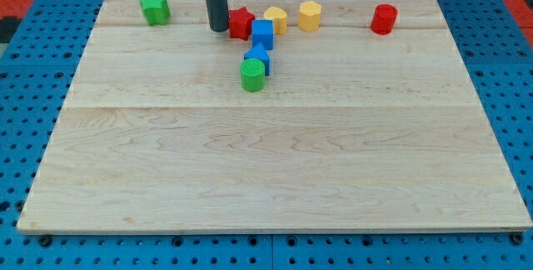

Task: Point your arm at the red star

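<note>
1. While we have only the one camera view to go on, it shows the relation that matters: our tip (218, 30) stands at the view's top, left of centre, and the red star (241, 22) lies directly to its right, so close that the two look to be touching or all but touching; we cannot tell which.

2. We carry no jaws at all. Our arm ends in a plain dark rod, so nothing opens, closes or holds anything, and the tip simply rests at the height of the surface (275, 170).

3. On the star's other side a crowd begins. The blue cube (262, 33) sits against its lower right, a yellow block (276, 19) lies just beyond, and a second yellow block (310, 15) stands a little further right.

4. Below the cube, a second blue block (257, 56) and a green cylinder (252, 75) trail toward the view's bottom, close together.

5. Well apart are a green block (155, 9) at the top left and a red cylinder (384, 18) at the top right.

6. We judge the pointing nearly or fully done. Any further move would be a slight one toward the view's right, and pushing harder would likely shove the star into the blue cube.
</note>
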Robot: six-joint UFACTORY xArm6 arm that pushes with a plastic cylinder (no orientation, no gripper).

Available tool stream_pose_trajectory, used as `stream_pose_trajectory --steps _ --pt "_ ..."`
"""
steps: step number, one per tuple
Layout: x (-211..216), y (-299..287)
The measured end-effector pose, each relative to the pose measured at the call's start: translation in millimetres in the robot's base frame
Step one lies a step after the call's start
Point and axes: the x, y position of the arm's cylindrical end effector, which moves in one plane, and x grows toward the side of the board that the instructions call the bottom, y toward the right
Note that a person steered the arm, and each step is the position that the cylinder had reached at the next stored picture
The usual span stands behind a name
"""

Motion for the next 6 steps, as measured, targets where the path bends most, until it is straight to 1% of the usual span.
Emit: stream_pose_trajectory --steps 1,6 --pt "44.4 0.1" --pt "39.8 0.0"
